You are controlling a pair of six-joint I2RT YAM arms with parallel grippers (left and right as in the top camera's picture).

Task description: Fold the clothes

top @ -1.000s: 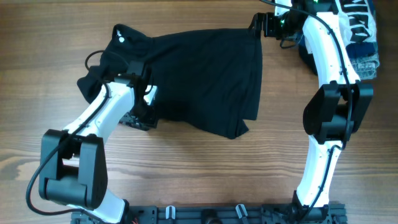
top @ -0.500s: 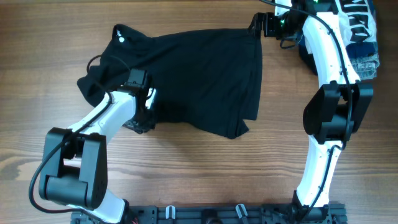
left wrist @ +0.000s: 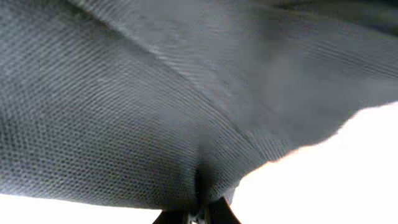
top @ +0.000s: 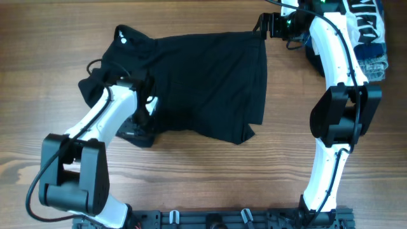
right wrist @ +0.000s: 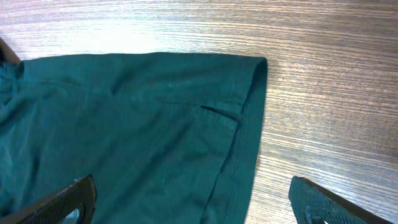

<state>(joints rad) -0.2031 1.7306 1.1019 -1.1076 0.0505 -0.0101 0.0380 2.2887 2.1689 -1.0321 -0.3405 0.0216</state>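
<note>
A black garment (top: 203,83) lies spread on the wooden table, crumpled at its left end. My left gripper (top: 142,132) sits at the garment's near-left edge. In the left wrist view that gripper (left wrist: 200,216) is shut on a pinched fold of the dark mesh cloth (left wrist: 155,106), which fills most of the view. At the garment's far-right corner my right gripper (top: 264,27) hovers. Seen from the right wrist, the right gripper (right wrist: 193,202) stands wide open over the hemmed corner of the cloth (right wrist: 137,124), one finger over the cloth and the other (right wrist: 323,202) over bare wood.
A pile of other clothes (top: 369,32), white and blue, lies at the far right corner behind the right arm. A black rail (top: 210,219) runs along the table's front edge. Bare wood (right wrist: 323,93) shows to the right of the garment's hem.
My left gripper has closed on the garment's near-left edge and shifted slightly toward the front of the table. The right arm has not moved.
</note>
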